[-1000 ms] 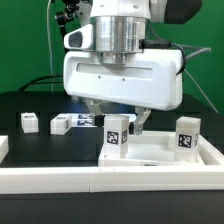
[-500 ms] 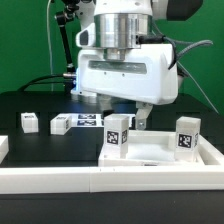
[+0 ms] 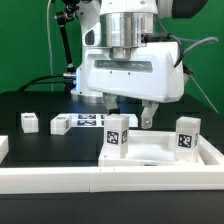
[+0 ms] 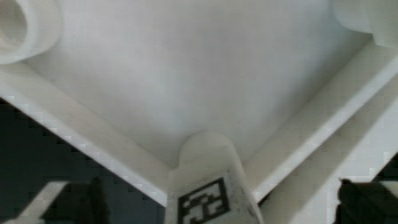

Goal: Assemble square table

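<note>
Gripper (image 3: pixel 130 112) hangs open, empty, over 1 upright leg (image 3: pixel 117 131) at slab (image 3: pixel 160 152) corner.

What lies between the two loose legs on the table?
Only bare black table, in the exterior view, between the outer leg and the leg by the marker board.

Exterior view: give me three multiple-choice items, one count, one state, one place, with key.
1. Legs standing on square tabletop: A one; B two; C four.
2. Tool: A open, empty; B shut on a leg; C shut on tabletop.
3. Loose legs lie: A on tabletop; B on black table, exterior view's left of tabletop; C in tool.
B: two upright legs show. A: fingers apart, nothing between. B: both lie off the tabletop.
</note>
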### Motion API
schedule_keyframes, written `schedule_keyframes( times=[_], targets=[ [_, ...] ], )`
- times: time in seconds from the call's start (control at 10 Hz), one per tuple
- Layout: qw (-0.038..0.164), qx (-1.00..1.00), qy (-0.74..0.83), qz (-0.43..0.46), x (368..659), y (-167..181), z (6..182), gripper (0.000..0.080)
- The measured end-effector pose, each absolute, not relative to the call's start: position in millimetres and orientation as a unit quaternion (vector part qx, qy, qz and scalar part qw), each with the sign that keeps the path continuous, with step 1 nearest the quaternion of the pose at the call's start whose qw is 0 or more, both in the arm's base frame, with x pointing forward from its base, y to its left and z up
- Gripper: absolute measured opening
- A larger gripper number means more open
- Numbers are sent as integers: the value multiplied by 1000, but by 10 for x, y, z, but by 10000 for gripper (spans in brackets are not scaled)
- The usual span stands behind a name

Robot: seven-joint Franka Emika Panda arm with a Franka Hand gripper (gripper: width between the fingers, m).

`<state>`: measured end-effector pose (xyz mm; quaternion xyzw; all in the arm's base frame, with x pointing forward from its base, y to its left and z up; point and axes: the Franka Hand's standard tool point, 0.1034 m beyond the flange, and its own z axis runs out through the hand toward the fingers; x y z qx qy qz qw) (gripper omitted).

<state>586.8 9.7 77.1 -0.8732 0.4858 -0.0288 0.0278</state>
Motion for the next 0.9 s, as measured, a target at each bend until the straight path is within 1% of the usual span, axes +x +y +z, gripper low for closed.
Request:
schedule_keyframes(
  times=[0.1,0.2,0.4,0.5,0.7,0.8,0.9],
  targets=[
    [29,-862,505,-28,5857,114,770,649],
    [33,-835,548,-28,5771,169,752,649],
    [28,-812,582,-16,5526,331,667,649],
    [27,-814,580,-19,5484,348,633,649],
    [26,-816,577,-19,5486,350,629,649],
    [31,-803,595,-17,5479,349,625,649],
    [39,-778,627,-12,5464,350,620,649]
  ],
)
